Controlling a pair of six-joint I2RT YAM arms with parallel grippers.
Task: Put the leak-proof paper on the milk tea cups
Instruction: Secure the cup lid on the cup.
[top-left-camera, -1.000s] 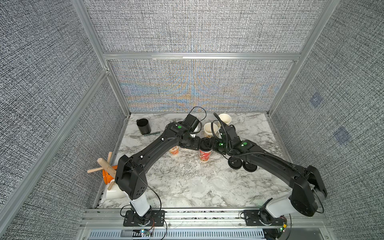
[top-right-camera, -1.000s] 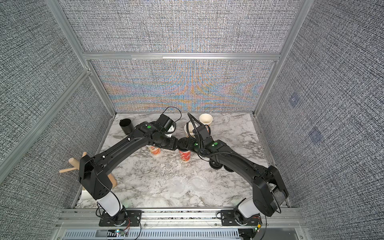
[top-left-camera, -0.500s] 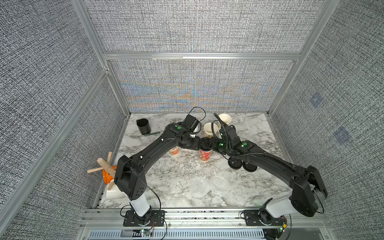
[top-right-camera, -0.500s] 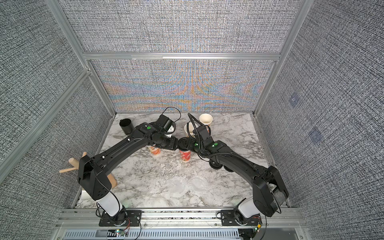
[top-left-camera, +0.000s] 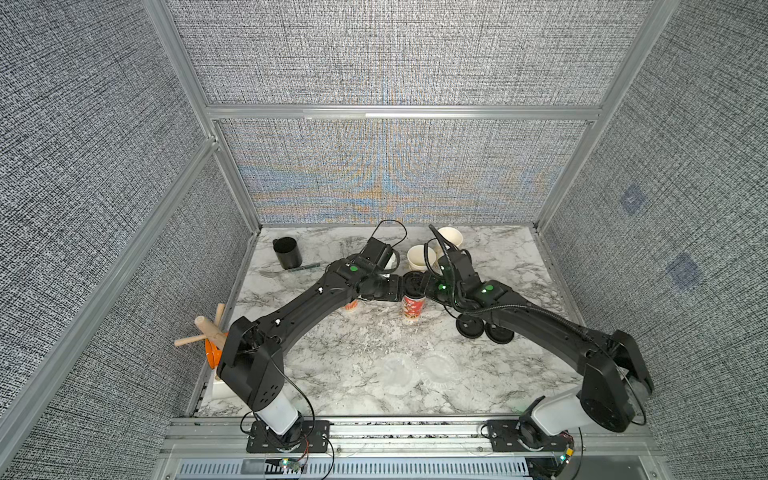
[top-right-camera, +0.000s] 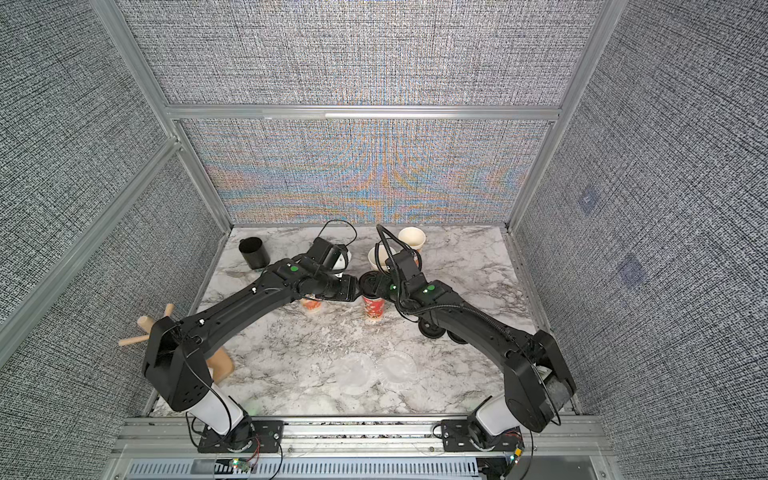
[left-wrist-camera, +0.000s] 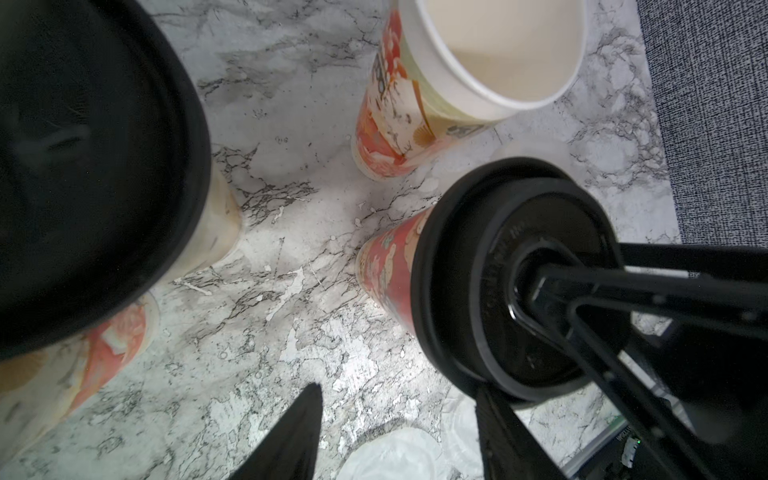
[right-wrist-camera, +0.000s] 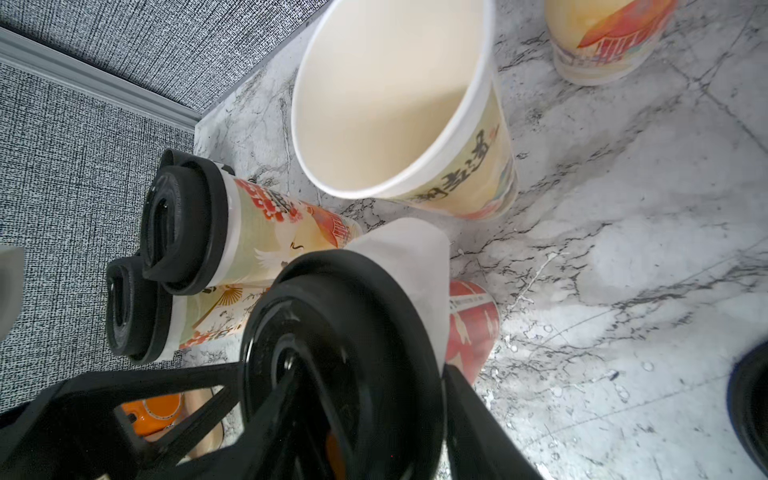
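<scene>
Left gripper (left-wrist-camera: 397, 395) part-open, empty | right gripper (right-wrist-camera: 370, 368) on lidded cup (left-wrist-camera: 390, 270) (grip unclear) | open cups (top-left-camera: 419, 258) close behind

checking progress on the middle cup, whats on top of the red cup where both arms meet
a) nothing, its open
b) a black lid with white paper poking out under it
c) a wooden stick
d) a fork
b: the red cup carries a black lid, and the right wrist view shows a white sheet of leak-proof paper sticking out beneath it.
</scene>
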